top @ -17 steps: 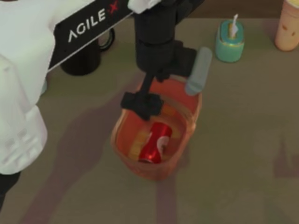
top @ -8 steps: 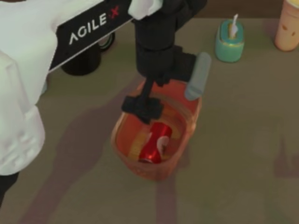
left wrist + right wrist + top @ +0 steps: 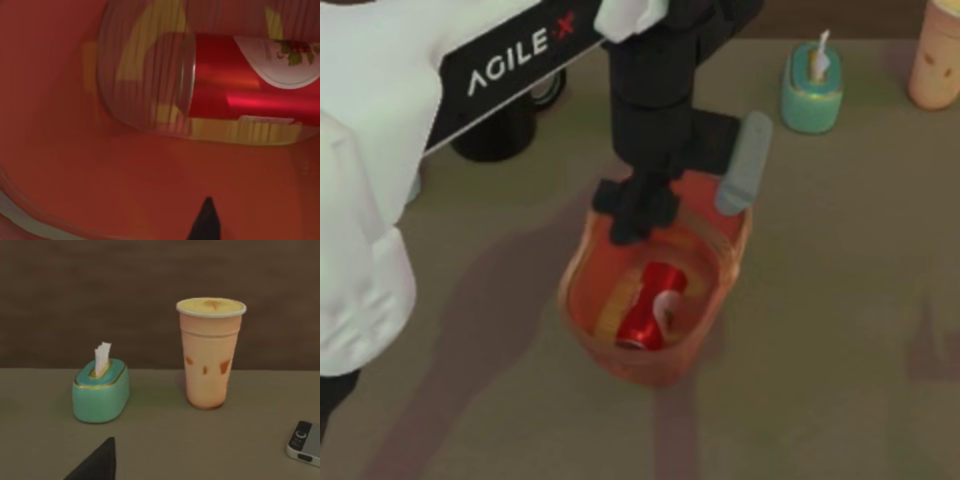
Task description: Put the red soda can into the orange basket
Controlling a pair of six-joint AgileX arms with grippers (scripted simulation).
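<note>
Already the red soda can lay on its side on the pale slatted bottom of the orange basket, free of any grip, so the placing looked done. The left hand hung above the basket's far rim, holding nothing; how wide its fingers stood I could not tell. Its wrist view showed the can's silver end and pale label inside the basket. The right hand was out of the top view, parked facing a teal tissue box and a peach cup on the surface.
</note>
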